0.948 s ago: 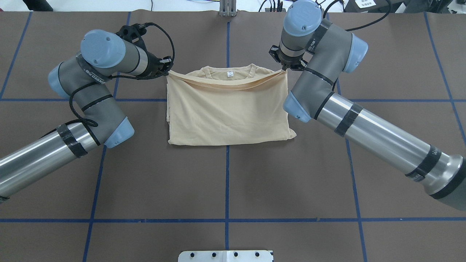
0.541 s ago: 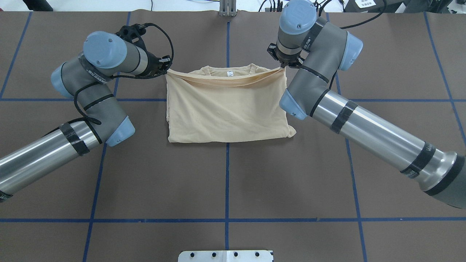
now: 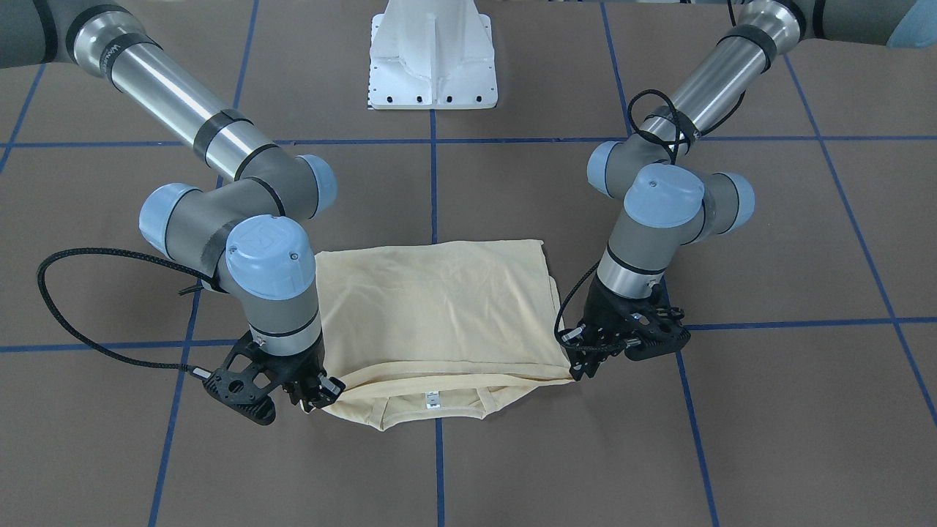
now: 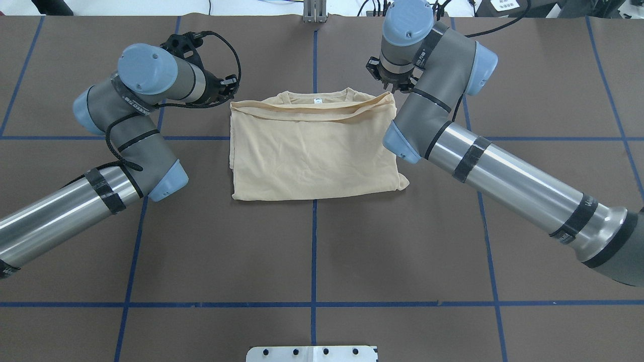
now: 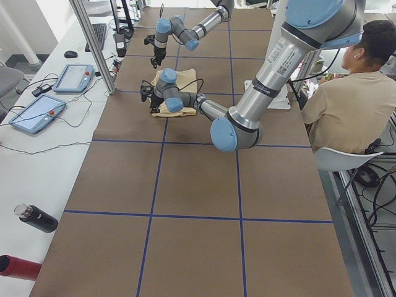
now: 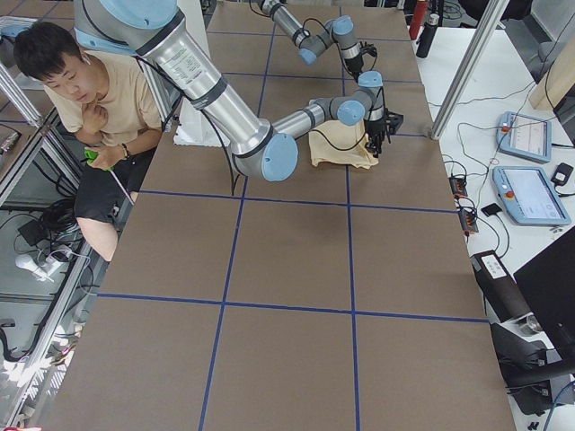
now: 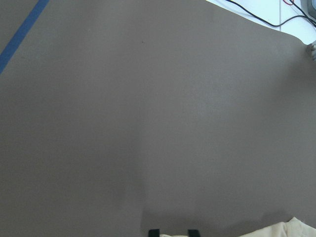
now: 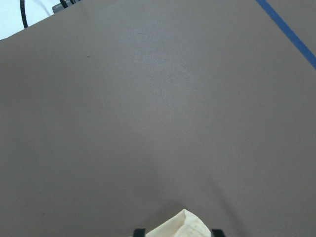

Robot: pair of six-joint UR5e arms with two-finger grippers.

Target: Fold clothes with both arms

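Note:
The pale cream-yellow shirt (image 4: 312, 151) (image 3: 439, 307) lies on the brown table, folded in half, its hem edge resting just short of the collar and white neck label (image 4: 317, 101). My left gripper (image 4: 229, 95) (image 3: 582, 366) hovers low at the folded edge's left corner. In the left wrist view its fingers (image 7: 154, 232) stand apart, with a sliver of cloth at the frame's bottom. My right gripper (image 4: 390, 90) (image 3: 322, 395) is at the other corner. The right wrist view shows its fingers (image 8: 139, 231) wide apart around the cloth corner (image 8: 182, 224).
A white pedestal (image 3: 432, 58) stands at the robot's side of the table. Blue tape lines (image 4: 314, 251) cross the brown surface. A seated person (image 5: 340, 93) (image 6: 81, 90) is beside the table. Touch pendants (image 5: 74, 77) and bottles (image 5: 37, 218) lie on the side bench.
The lifted hem edge, held taut between the grippers before, has dropped and now lies slack on the shirt. Both grippers moved slightly toward the far edge.

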